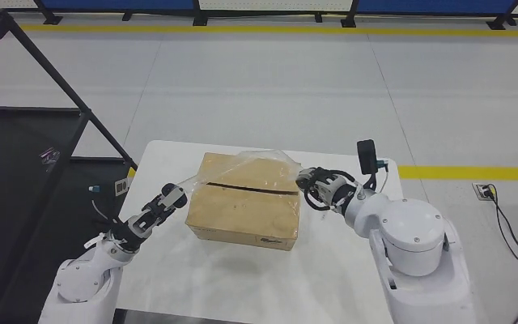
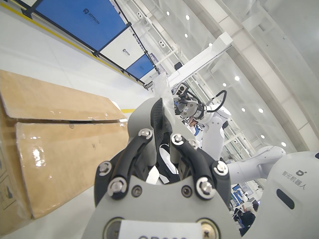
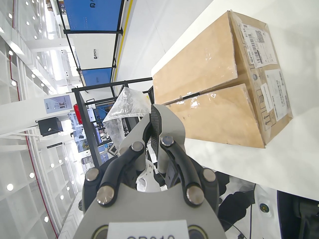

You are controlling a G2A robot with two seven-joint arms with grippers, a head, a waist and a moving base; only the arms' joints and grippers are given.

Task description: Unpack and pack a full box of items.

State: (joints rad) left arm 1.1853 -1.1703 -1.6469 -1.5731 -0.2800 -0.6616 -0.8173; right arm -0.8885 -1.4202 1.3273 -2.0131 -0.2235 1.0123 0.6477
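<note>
Left gripper (image 2: 162, 111) and right gripper (image 3: 154, 118) each pinch the clear plastic film (image 1: 259, 166), stretched above the closed cardboard box (image 1: 243, 215). Box sits near the table's (image 1: 243, 279) far edge, with wider margins at its sides and front.

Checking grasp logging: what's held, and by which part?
Both are shut on one clear plastic sheet stretched above the cardboard box: left gripper pinches one end, right gripper the other.

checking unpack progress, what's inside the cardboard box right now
Nothing inside shows: the cardboard box has both top flaps folded shut, leaving a thin slit, so its contents are covered. Above it, a clear plastic sheet is held between the left gripper and right gripper.
</note>
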